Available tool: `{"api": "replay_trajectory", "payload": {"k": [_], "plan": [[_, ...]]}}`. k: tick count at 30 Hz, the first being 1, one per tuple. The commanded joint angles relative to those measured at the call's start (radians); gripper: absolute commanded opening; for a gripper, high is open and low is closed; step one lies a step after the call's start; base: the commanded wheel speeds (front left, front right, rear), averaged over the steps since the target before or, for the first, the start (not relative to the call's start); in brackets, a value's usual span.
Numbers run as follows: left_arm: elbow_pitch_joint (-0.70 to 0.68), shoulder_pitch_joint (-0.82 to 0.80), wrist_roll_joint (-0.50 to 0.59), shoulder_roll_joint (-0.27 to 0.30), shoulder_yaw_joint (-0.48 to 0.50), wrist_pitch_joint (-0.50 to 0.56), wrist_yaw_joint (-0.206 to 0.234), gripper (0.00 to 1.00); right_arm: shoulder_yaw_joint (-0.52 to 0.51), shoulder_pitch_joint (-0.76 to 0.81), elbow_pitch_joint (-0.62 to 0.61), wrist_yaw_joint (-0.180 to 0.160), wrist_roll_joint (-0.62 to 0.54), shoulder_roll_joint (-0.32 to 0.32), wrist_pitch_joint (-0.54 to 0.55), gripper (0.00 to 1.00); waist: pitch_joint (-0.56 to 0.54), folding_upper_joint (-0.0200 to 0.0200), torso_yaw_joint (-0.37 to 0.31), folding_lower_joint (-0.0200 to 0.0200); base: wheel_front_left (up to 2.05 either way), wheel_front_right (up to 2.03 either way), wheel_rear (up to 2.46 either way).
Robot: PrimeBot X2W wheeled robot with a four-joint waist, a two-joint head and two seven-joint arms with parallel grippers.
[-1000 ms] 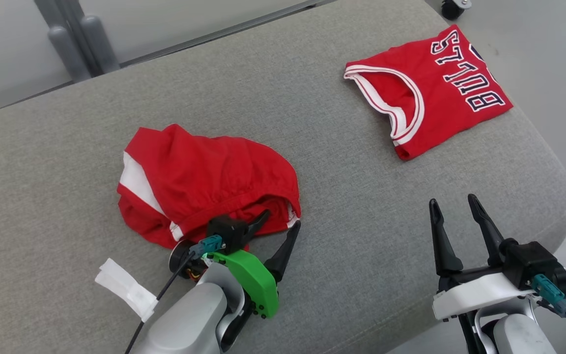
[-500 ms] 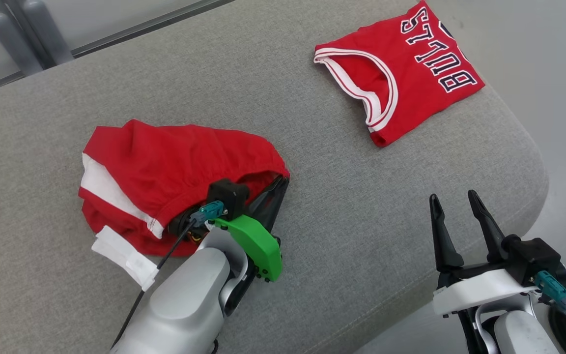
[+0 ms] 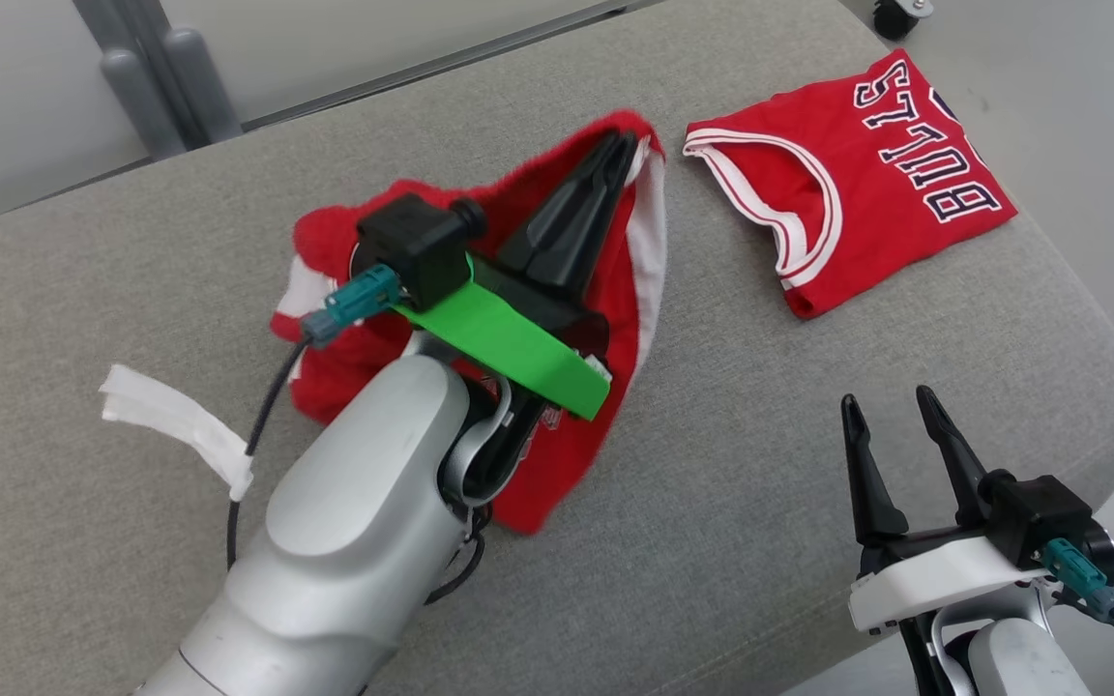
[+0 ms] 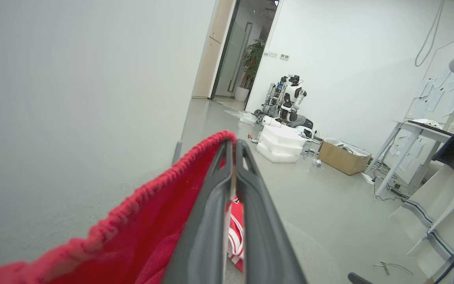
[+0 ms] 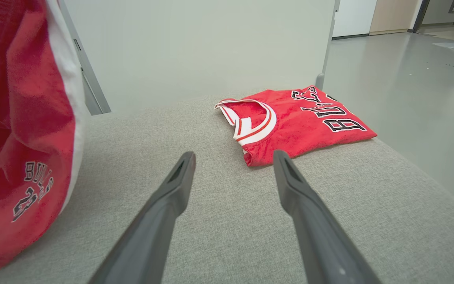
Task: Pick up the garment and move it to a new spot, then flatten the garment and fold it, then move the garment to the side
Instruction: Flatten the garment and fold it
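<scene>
The left arm and its green mount [image 3: 509, 343] cover the middle of the red shorts [image 3: 562, 469], and the lower hem is blurred. Whether that hem touches the grey cushion [image 3: 760, 435] is unclear. The left end effector [image 3: 622, 147] is pressed together on the shorts' waistband edge and holds it up, with the cloth hanging below. The right end effector [image 3: 886, 398] stands apart and empty above the cushion's near edge, short of the folded jersey [image 3: 866, 193]. Half a second ago the shorts lay bunched on the cushion; now they are raised.
</scene>
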Motion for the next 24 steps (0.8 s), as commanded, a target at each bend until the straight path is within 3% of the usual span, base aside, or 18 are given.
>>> {"api": "replay_trajectory", "payload": {"k": [1, 5, 9, 13, 24], "plan": [[-0.049, -0.021, -0.028, 0.003, 0.017, 0.000, -0.004, 0.00, -0.001, 0.015, 0.002, -0.002, -0.010, -0.001, -0.003, 1.00, -0.030, 0.0000, 0.032, -0.0001, 0.00, 0.00, 0.00], [-0.213, -0.040, -0.083, 0.004, 0.085, 0.000, -0.007, 0.00, -0.003, 0.022, 0.001, -0.002, -0.016, -0.001, -0.003, 1.00, -0.051, 0.0000, 0.069, -0.0001, 0.00, 0.00, 0.00], [-0.249, 0.009, -0.069, 0.004, 0.125, 0.001, 0.019, 0.00, -0.006, 0.036, 0.003, -0.002, -0.018, -0.002, -0.003, 1.00, -0.067, 0.0000, 0.116, -0.0001, 0.00, 0.00, 0.00], [-0.154, 0.108, -0.036, 0.008, 0.142, 0.001, 0.054, 0.00, 0.002, 0.030, 0.004, -0.002, -0.017, -0.001, -0.003, 1.00, -0.075, 0.0000, 0.166, -0.0001, 0.00, 0.00, 0.00], [0.197, 0.333, -0.118, 0.088, 0.188, 0.003, 0.024, 0.00, 0.007, 0.033, 0.012, -0.002, -0.025, -0.002, -0.003, 1.00, -0.085, 0.0000, 0.268, -0.0001, 0.00, 0.00, 0.00]]}}
